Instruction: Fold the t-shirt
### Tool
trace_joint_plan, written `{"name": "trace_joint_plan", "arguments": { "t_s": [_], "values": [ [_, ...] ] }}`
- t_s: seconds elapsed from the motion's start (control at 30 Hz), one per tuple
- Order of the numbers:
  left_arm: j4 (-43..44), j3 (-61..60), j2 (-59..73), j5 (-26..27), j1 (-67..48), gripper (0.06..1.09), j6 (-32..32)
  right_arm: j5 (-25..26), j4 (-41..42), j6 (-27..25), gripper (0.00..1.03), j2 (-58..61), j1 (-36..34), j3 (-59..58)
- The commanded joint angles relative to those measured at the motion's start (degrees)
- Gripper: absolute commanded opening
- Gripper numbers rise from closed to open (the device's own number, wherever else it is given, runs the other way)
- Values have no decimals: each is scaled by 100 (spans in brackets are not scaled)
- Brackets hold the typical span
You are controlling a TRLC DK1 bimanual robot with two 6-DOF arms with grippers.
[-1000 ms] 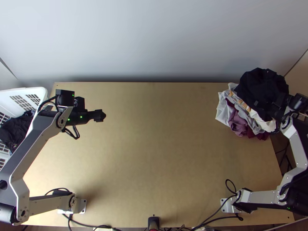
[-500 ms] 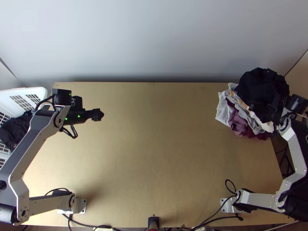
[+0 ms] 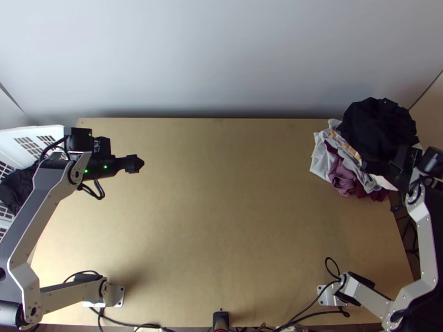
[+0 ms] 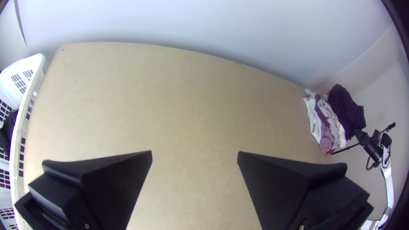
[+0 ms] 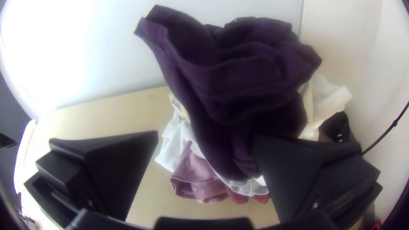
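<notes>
Shirt (image 3: 376,123), as I take the dark bunched cloth to be, tops the clothes pile (image 3: 342,176) at the upper right of the top view. Close by, the right gripper (image 5: 206,138) has its fingers wide, gripping nothing. With garments crumpled together, too deep a pinch could drag up a lower one; too shallow a pinch on loose folds could slip. A sideways tug might tip the pile off the table (image 3: 238,216). The left gripper (image 4: 194,152), upper left, is also wide and empty; one-handed pulling could leave the cloth twisted.
</notes>
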Motion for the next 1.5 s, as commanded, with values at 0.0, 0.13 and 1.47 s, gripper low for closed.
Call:
{"name": "trace_joint_plan", "arguments": {
  "t_s": [0.0,0.13,1.47],
  "values": [
    [-133,33,-161,115,108,103,64,55,-450,-193,99,-569,-186,-160],
    [-265,7,-319,186,231,103,187,46,-802,-175,99,-1088,-159,-362],
    [2820,-3746,-2912,818,2077,103,741,565,1571,818,96,-5166,3682,-3957]
  ]
}}
